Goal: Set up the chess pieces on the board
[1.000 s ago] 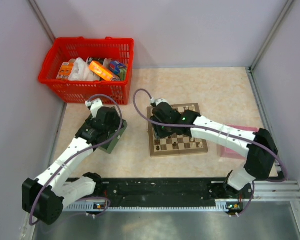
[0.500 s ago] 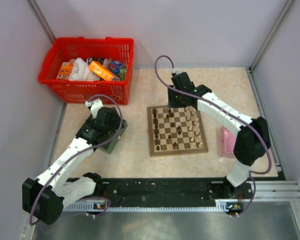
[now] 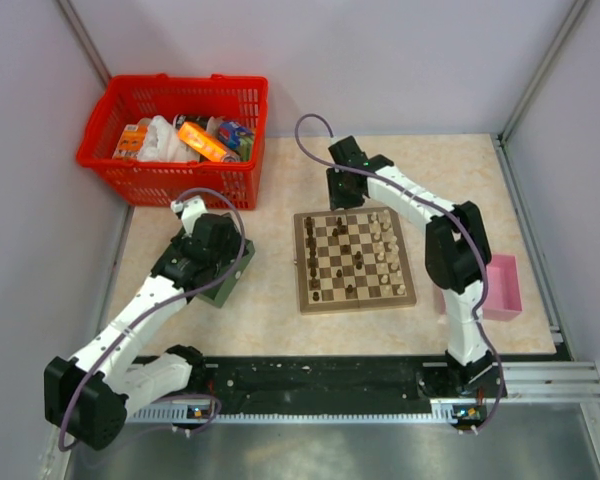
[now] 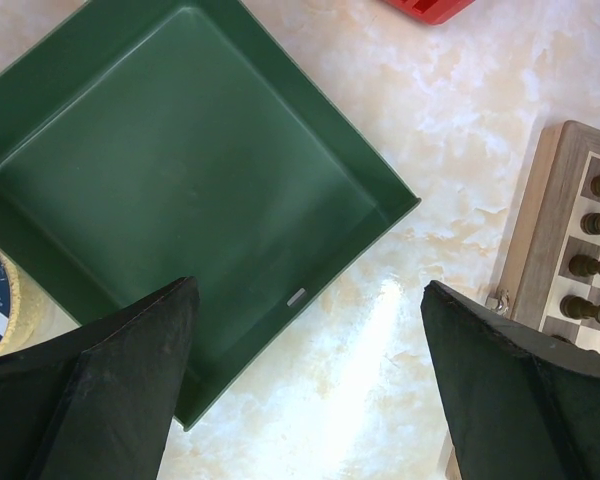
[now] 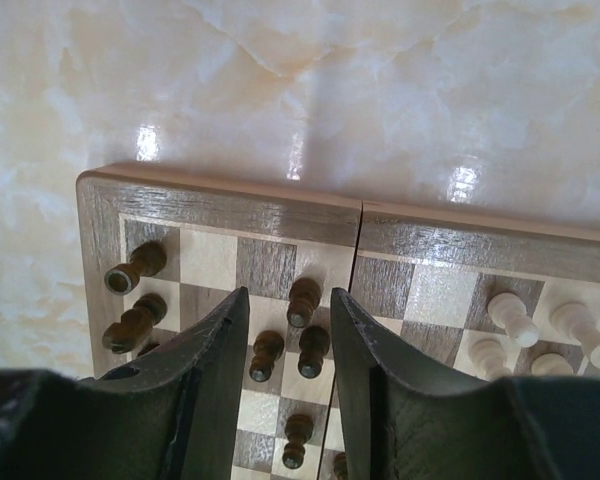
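Right wrist: right gripper (image 5: 289, 298) part-open, empty, above dark chess pieces (image 5: 313, 344) at the board (image 5: 220, 205) far edge; straddle one only, then close.

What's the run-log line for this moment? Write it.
left gripper: open over green tray | right gripper: narrowly open above dark pieces at board edge | held: nothing

From my overhead feed, the light is bright, even and soft, falling from above; shadows under the red basket (image 3: 170, 180) and the arms (image 3: 140, 310) are faint. On my wrist feeds, white glare spots gleam on the glossy table (image 4: 380, 300). The near black fingers (image 4: 110, 400) look underexposed and slightly blurred.
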`<state>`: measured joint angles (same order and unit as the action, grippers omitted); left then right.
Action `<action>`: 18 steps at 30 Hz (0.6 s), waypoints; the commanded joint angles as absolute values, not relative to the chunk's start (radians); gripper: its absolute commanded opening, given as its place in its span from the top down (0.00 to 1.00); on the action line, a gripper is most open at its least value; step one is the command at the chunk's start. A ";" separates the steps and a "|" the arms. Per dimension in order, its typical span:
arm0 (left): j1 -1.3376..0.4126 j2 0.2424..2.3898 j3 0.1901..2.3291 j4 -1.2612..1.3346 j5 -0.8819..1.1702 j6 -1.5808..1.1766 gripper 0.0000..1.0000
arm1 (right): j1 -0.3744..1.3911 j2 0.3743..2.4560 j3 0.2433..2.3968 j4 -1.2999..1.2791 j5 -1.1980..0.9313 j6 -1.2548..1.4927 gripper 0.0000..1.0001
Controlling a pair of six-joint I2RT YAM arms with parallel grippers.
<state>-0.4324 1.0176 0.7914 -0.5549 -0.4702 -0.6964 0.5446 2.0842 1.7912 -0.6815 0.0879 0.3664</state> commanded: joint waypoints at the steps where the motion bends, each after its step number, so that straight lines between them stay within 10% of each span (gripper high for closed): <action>1: -0.425 0.994 0.818 -0.546 -0.505 -0.683 0.02 | 0.534 2.112 1.853 -0.715 0.086 0.342 0.62; 18: -0.426 0.991 0.833 -0.558 -0.508 -0.684 0.02 | 0.532 2.152 1.842 -0.727 0.054 0.344 0.66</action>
<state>-0.4313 1.0138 0.8021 -0.5617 -0.4892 -0.6842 0.5404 2.1330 1.8019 -0.7238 0.0708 0.3584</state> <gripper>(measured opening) 0.980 0.341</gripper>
